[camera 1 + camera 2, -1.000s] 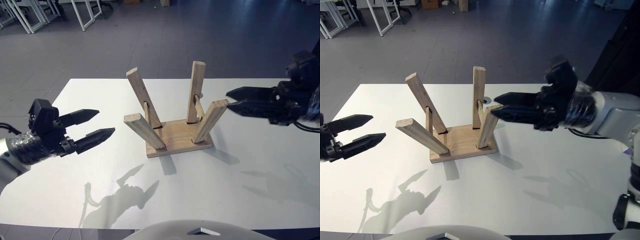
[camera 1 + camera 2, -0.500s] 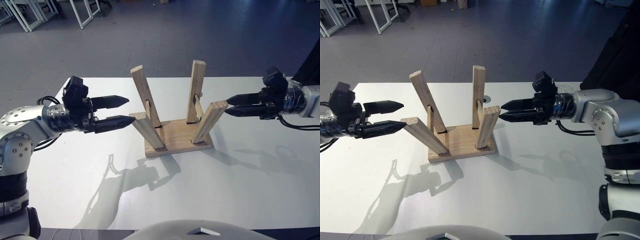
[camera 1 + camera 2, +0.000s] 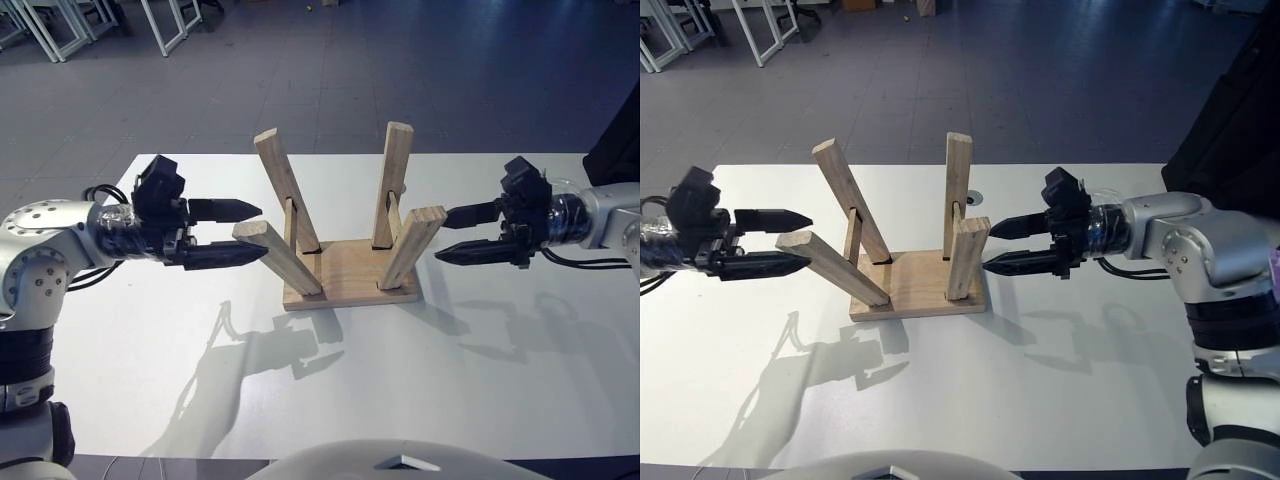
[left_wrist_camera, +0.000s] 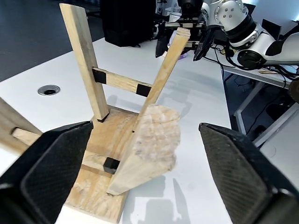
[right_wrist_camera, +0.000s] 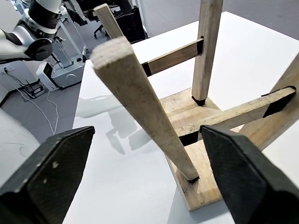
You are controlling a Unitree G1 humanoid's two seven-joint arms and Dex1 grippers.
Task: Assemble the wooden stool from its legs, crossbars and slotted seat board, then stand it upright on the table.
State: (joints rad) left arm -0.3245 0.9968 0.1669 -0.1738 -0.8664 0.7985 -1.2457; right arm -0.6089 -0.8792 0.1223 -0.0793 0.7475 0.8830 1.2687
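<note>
Left gripper [image 3: 260,231], fingers spread, straddles the tip of the near-left leg [image 3: 278,258] at the stool's 9 o'clock. The stool [image 3: 350,278] sits upside down mid-table [image 3: 450,385]. It is probably light, stiff wood with loose slotted joints, so it is best lifted by two legs together. Right gripper [image 3: 442,234], also spread, sits just beside the near-right leg [image 3: 408,248] tip at 3 o'clock.

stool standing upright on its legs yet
No, its seat board lies flat on the table with all four legs pointing up.
</note>
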